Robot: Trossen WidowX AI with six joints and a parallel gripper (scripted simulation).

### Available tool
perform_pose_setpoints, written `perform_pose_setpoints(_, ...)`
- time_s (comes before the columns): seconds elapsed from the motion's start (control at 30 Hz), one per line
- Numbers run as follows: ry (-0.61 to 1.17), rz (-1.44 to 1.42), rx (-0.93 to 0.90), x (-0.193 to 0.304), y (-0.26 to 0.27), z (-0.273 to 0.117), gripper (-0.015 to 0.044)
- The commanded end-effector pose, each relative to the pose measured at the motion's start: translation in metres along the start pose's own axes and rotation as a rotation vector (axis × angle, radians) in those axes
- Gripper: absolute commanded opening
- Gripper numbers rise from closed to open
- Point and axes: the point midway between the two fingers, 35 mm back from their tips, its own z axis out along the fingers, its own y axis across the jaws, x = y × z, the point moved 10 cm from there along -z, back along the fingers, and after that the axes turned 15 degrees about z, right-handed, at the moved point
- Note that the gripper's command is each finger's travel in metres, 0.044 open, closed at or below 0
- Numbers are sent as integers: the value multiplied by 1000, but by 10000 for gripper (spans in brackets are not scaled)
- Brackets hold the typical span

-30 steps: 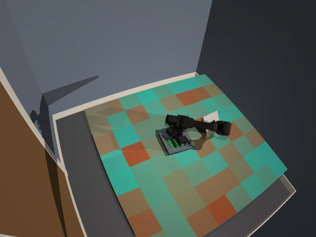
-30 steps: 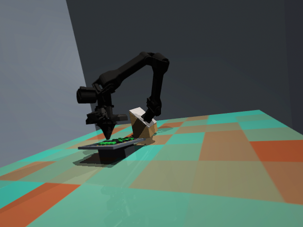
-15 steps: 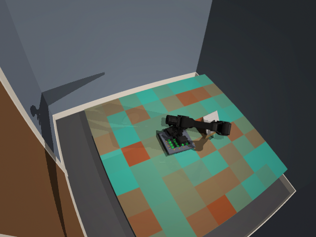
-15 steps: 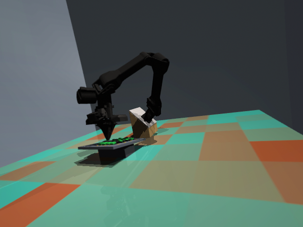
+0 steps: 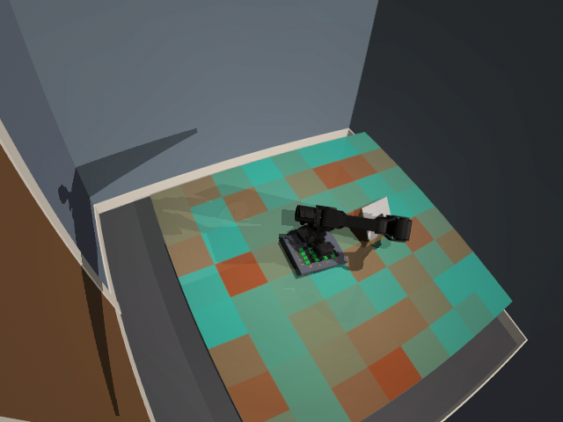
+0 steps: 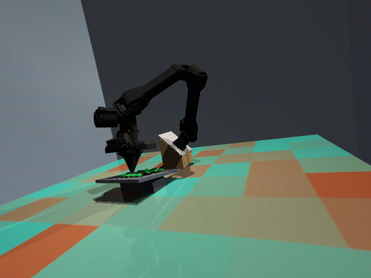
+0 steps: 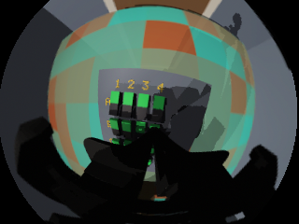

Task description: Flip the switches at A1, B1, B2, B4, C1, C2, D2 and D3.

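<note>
The switch panel (image 5: 337, 262) (image 6: 104, 180) (image 7: 140, 76) stands raised on a dark base. My gripper (image 6: 133, 170) (image 7: 153, 130) is shut and empty, pointing down. Its tips are at or just above the switches, over the B4 area in the wrist view; contact cannot be told. Switches A1 (image 7: 115, 97), A2 (image 7: 128, 99), A3 (image 7: 143, 100) and A4 (image 7: 159, 103) show green far halves and dark near halves; A4 is darker. B1 (image 7: 114, 124), B2 (image 7: 126, 126) and B3 (image 7: 140, 126) show beside the fingers. B4 is mostly covered. Rows C and D are largely hidden in the wrist view.
A block (image 5: 376, 209) (image 6: 171, 149) with a white slanted top stands beside the arm's base, behind the panel in the exterior view. The arm reaches over from there. The table (image 5: 318, 363) (image 6: 269, 221) has a coloured checker pattern. Arm shadows fall on the panel's right part.
</note>
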Motion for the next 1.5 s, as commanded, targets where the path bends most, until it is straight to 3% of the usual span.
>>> perform_pose_setpoints(0.0,3,7,-4,0,-1,2,0)
perform_pose_setpoints(0.6,3,7,-4,0,-1,4,0)
perform_pose_setpoints(0.8,-22,8,-8,5,-3,-62,0)
perform_pose_setpoints(1.0,-22,8,-8,6,-1,-62,0)
perform_pose_setpoints(1.23,-19,11,-10,57,46,-61,0)
perform_pose_setpoints(1.47,-17,11,-10,59,47,-58,0)
